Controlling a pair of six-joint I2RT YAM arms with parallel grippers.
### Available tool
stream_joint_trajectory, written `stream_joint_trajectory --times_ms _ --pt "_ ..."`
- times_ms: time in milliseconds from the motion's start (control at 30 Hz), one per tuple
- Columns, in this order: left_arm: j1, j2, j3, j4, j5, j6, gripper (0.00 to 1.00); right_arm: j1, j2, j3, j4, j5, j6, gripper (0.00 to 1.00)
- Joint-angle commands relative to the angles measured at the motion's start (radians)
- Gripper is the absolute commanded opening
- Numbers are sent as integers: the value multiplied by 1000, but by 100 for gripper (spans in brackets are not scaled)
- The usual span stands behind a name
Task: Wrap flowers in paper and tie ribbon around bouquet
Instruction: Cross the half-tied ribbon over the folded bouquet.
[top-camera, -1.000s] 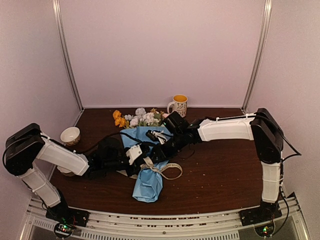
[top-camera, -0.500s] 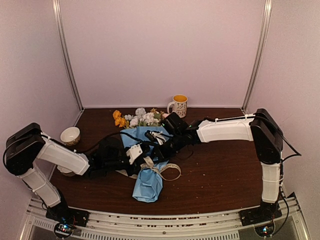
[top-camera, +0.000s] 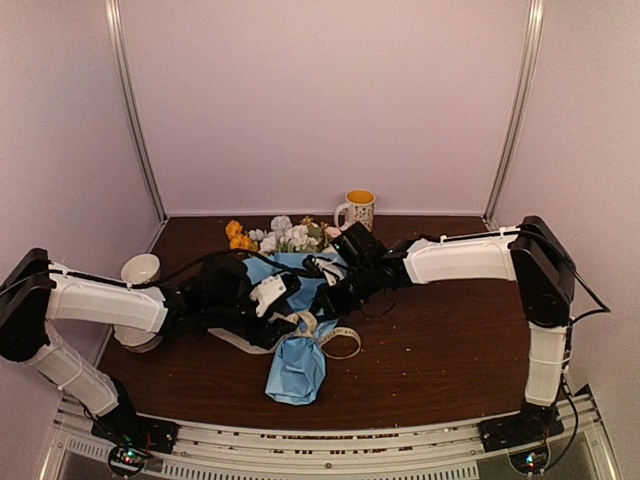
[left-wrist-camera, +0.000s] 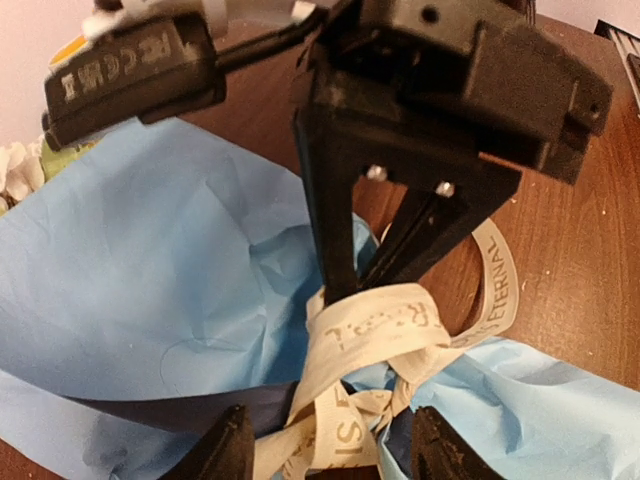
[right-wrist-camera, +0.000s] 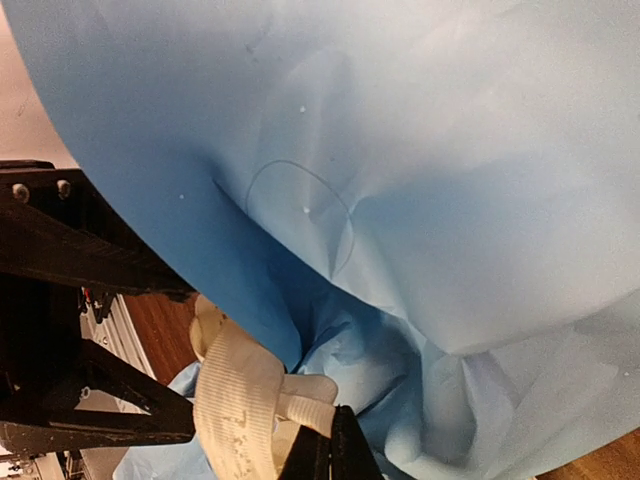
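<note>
Fingers (left-wrist-camera: 232, 452) of the left gripper (left-wrist-camera: 336, 455) stand spread on either side of the ribbon (left-wrist-camera: 375, 330). The right gripper (left-wrist-camera: 346, 287) pinches that ribbon with its tips pressed together. The ribbon loops the waist of the blue paper bouquet (top-camera: 297, 365) lying on the table (top-camera: 450, 350).
</note>
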Motion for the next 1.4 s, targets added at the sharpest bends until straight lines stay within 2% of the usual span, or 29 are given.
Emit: stream_joint_trajectory --times_ms 0,133,267,367,467,633,767,967,1067,1167,1367 --pt "3 -11 65 -277 -84 -88 57 -4 -52 -18 31 34 18 0" --pt "26 -1 85 -388 -162 -155 68 -4 -52 -18 18 34 15 0" --pt "53 22 130 -465 -209 -191 74 -4 -54 -18 8 33 11 0" --pt "82 36 161 -515 -175 -208 72 -4 -59 -21 7 30 12 0" --pt "102 59 135 -485 -113 -189 67 -4 -64 -25 11 28 13 0" --pt "106 145 141 -478 -103 -185 64 -4 -61 -27 12 21 13 0" --pt "106 138 138 -435 -116 -181 55 -3 -64 -32 12 21 15 0" --pt "106 142 104 -388 -149 -171 33 -4 -73 -43 17 23 17 0" --pt "106 133 88 -366 -161 -172 21 -4 -75 -45 18 23 18 0" --pt "106 110 67 -340 -160 -171 1 -4 -77 -47 18 24 19 0" --pt "106 36 6 -274 -166 -184 0 -4 -90 -53 17 31 20 0"
